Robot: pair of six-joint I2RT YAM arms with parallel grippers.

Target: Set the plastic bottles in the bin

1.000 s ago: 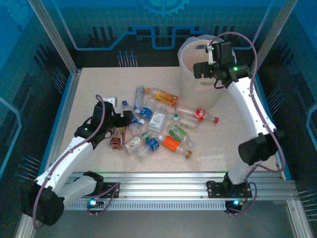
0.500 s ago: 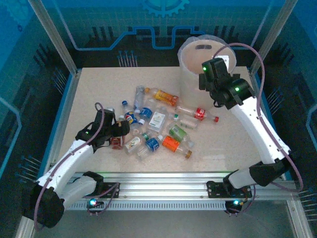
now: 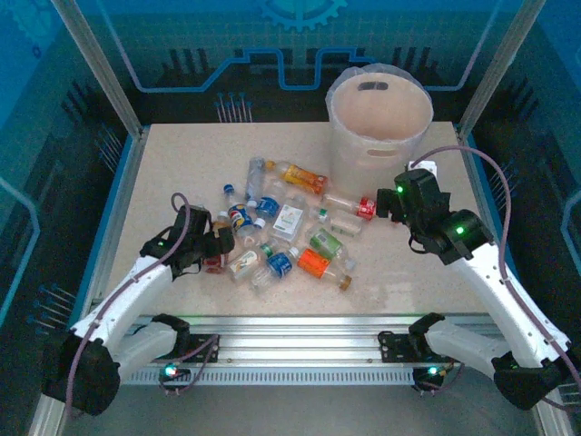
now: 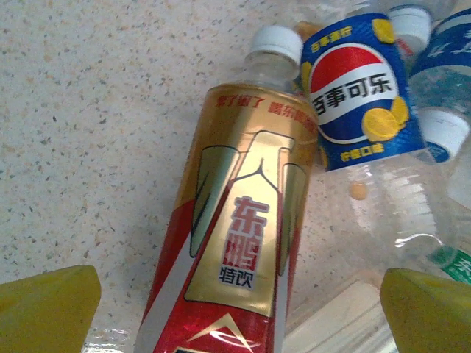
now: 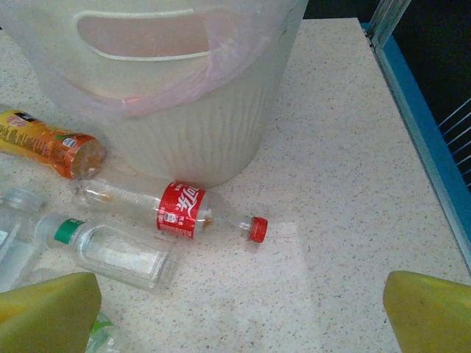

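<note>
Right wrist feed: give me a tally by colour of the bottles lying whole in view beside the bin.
Red-label bottle: 1
Orange-label bottle: 0
Clear bottle with green cap: 1
Total: 2; cut-off bottles at the left and bottom edges are not counted.

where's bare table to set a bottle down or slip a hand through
Bare table far left, behind the bottles; also right of the red-capped cola bottle toward the blue edge. Crowded: the middle, from the left gripper to the bin.

gold/red btl (image 4: 235, 243): 东鹏特饮 | blue-label btl (image 4: 357, 88): 百事可乐 (Pepsi globe) | red-label btl (image 5: 179, 211): Coca-Cola script
</note>
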